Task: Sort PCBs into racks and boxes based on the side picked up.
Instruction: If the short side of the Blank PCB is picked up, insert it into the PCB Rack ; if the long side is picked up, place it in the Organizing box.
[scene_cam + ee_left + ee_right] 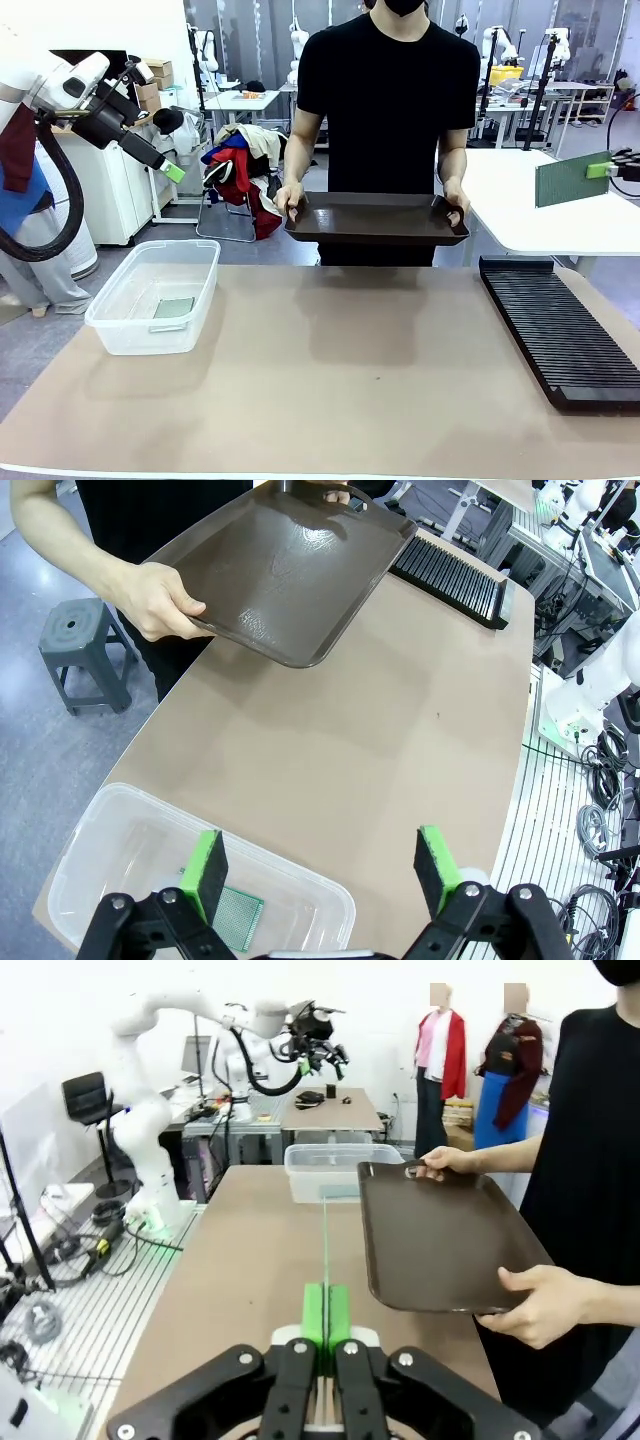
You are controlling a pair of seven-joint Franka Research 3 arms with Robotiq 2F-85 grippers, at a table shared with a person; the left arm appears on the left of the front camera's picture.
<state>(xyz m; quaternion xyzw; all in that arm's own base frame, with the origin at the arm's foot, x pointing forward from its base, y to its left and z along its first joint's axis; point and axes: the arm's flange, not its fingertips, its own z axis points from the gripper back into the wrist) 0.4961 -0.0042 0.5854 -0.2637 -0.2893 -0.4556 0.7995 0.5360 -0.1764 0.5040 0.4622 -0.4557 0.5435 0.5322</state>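
Your right gripper (612, 168) was clamped on a green board (572, 180), gripping it by one edge so that it stood upright in the air at the right edge of the front view, well clear of the black rack (560, 330). From that wrist you saw the board edge-on, pinched between the green pads. The rack lay flat along the right side of the bench (330, 390), its narrow slots running across it. Your left gripper (325, 865) hung with its fingers wide apart and nothing between them, raised above the clear tub (120, 300) on the bench's left side. A second board (235, 920) lay flat on the tub's bottom. At the far side, a person held a dark brown tray (375, 218) by both ends, a hand (290, 200) on each, lifted off the bench.
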